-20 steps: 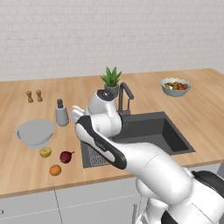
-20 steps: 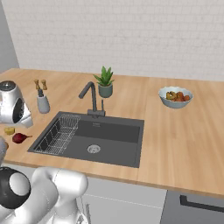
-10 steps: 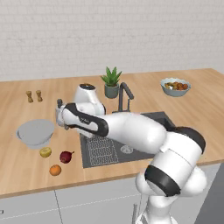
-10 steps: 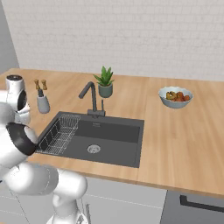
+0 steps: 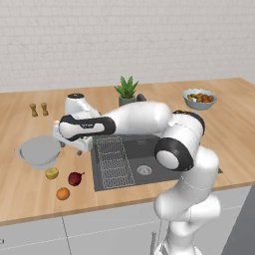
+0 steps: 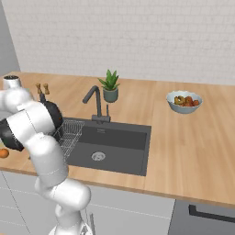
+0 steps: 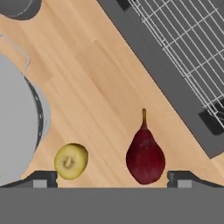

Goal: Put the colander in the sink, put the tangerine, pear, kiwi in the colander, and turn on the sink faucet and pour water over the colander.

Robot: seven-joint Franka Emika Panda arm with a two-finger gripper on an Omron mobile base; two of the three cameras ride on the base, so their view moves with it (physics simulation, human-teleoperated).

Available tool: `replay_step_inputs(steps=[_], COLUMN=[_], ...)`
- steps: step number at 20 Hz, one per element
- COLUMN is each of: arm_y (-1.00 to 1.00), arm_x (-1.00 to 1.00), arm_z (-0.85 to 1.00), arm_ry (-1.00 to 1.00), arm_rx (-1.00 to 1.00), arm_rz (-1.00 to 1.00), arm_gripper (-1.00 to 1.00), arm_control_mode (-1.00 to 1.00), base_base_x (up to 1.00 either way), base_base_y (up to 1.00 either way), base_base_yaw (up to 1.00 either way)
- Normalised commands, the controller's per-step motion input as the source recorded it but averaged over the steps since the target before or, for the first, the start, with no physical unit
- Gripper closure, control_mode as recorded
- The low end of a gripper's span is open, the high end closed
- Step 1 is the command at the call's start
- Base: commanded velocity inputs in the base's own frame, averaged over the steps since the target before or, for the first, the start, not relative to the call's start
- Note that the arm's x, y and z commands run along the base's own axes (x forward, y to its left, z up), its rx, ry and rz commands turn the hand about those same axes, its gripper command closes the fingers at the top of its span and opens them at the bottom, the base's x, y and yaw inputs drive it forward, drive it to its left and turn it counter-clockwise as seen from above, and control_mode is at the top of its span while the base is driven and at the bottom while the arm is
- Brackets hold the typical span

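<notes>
Colander (image 5: 40, 151) sits on the counter (image 5: 20, 194), not in the sink (image 5: 149, 159). It's a wide, shallow pale grey round bowl with a thin wire rim handle, nothing in it, just beside the gripper (image 5: 69, 147) on its far-from-sink side. In the hand view its rim (image 7: 26, 109) fills the left edge.

Gripper (image 7: 112, 178) hangs above the counter between colander and sink; fingers spread wide, nothing held.

Below the gripper: kiwi (image 7: 71, 161), yellow-green cut face up, near one finger tip; dark red pear (image 7: 145, 156), stem pointing away, near the other. Both lie loose on the wood. Tangerine (image 5: 63, 193) is further out, beyond the pear.

Sink is dry; wire rack (image 5: 112, 160) on the gripper side. Faucet (image 6: 94, 102) behind the basin. Bluish fruit bowl (image 5: 199, 98), heaped, well apart across the sink.
</notes>
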Motion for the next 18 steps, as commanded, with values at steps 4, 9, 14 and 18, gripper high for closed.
replay_step_inputs(steps=[4,9,14,18], arm_y=[0.49,0.35,0.22,0.14], arm_x=[0.42,0.4,0.31,0.24], arm_z=[-0.25,-0.22,-0.18,-0.22], arm_ry=[0.04,0.01,0.01,0.01], arm_rx=[-0.1,-0.05,0.0,0.0], arm_rz=[0.0,0.0,0.0,0.0], arm_gripper=[-1.0,-1.0,-1.0,-1.0], arm_control_mode=[-1.0,-1.0,-1.0,-1.0], base_base_x=[0.0,0.0,0.0,0.0], base_base_y=[0.0,0.0,0.0,0.0], base_base_yaw=[0.0,0.0,0.0,0.0])
